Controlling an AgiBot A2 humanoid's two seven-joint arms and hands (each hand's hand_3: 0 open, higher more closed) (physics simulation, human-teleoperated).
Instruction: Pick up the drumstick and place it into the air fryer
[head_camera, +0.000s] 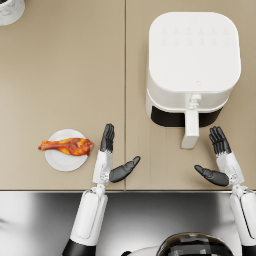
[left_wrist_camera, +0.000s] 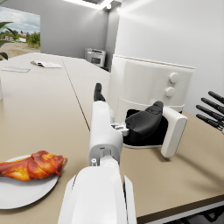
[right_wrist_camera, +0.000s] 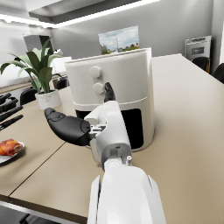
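Drumstick (head_camera: 66, 146) lies crosswise, bone end pointing left; both hands spread, empty.

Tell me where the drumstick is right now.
In the head view the drumstick lies on a small white plate on the table's left side, just beside the left hand, which is not touching it.
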